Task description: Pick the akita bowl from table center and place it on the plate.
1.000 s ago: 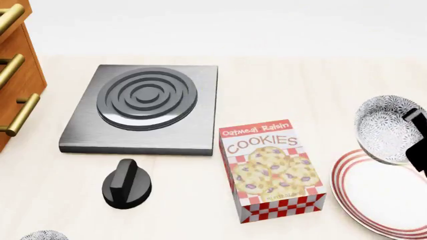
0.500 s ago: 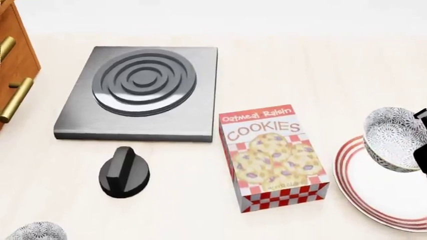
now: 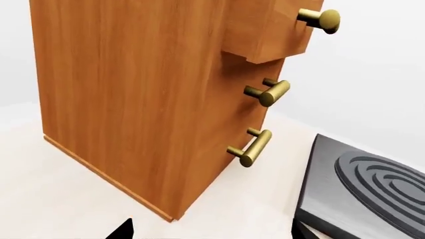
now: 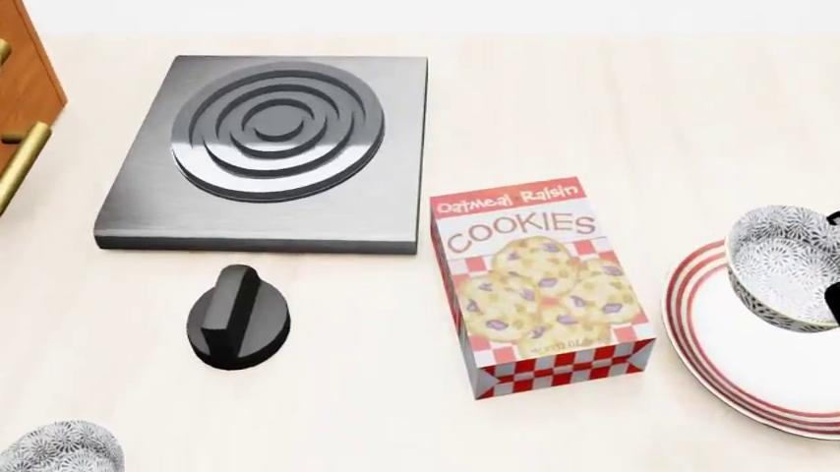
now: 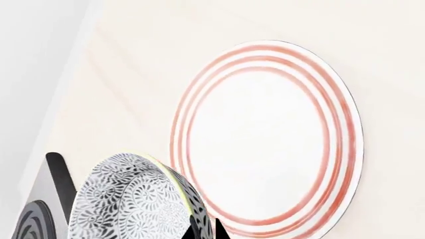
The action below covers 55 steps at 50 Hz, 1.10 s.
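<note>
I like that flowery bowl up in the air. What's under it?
The red-ringed plate lies under the flowery bowl, which the right hand holds above it. The bowl hides part of the plate's rim.

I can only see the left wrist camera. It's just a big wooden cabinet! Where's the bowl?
Observer: The right gripper holds the bowl by its rim.
Operator: Is it near the plate?
Observer: Yes, it's tilted over the plate's rim. I can't tell if they touch.
Operator: What's next to the plate?
Observer: A cookie box, between the plate and the knob.
</note>
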### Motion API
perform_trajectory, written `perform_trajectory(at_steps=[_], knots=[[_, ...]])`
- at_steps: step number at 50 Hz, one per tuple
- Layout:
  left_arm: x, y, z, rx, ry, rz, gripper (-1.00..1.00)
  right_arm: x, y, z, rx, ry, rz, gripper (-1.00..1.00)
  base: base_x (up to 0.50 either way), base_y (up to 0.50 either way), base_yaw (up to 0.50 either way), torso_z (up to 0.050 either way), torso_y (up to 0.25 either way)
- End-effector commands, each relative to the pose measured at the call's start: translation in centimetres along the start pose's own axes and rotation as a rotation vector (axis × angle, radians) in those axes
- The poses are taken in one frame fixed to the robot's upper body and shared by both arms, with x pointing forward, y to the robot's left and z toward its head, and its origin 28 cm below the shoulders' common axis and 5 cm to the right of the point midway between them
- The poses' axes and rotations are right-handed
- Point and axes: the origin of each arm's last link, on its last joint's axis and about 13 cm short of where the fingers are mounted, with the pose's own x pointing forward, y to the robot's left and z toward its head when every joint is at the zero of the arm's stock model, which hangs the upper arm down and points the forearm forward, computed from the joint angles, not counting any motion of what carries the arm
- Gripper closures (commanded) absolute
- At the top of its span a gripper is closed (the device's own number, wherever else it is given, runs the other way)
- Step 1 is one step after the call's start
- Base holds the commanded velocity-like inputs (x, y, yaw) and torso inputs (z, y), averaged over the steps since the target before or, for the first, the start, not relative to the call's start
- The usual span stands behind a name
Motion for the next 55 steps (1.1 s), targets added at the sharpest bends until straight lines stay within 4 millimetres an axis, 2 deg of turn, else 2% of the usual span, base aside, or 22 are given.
perform_trajectory(at_steps=[1, 4, 15, 26, 31, 41, 55], knots=[[-0.3, 0.3, -0.4, -0.006, -0.045, -0.019, -1.0, 1.0, 0.7, 0.4, 0.064, 0.014, 0.041, 1.0, 0.0, 0.0, 0.0, 0.005, -0.25], [-0.3, 0.3, -0.5, -0.059, 0.003, -0.009, -1.0, 0.7, 1.0, 0.6, 0.064, 0.007, 0.047, 1.0, 0.0, 0.0, 0.0, 0.004, -0.167], [-0.3, 0.4, -0.6, -0.055, -0.008, -0.005, -1.0, 1.2, 1.1, 1.1, 0.073, -0.005, 0.038, 1.0, 0.0, 0.0, 0.0, 0.0, 0.0], [-0.4, 0.5, -0.6, -0.034, -0.029, -0.006, -1.0, 3.6, 0.2, 1.3, 0.119, 0.022, 0.001, 1.0, 0.0, 0.0, 0.0, 0.0, 0.0], [-0.5, 0.5, -0.4, -0.068, -0.013, -0.005, -1.0, 3.5, 0.2, 1.4, 0.13, 0.019, 0.002, 1.0, 0.0, 0.0, 0.0, 0.005, -0.172], [-0.4, 0.4, -0.3, -0.065, -0.014, -0.006, -1.0, 3.4, 0.2, 1.8, 0.136, 0.003, 0.002, 1.0, 0.0, 0.0, 0.0, 0.0, 0.0], [-0.3, 0.4, -0.3, -0.065, -0.017, -0.005, -1.0, 5.7, -0.3, 1.6, 0.166, 0.028, -0.032, 1.0, 0.0, 0.0, 0.0, 0.0, 0.0]])
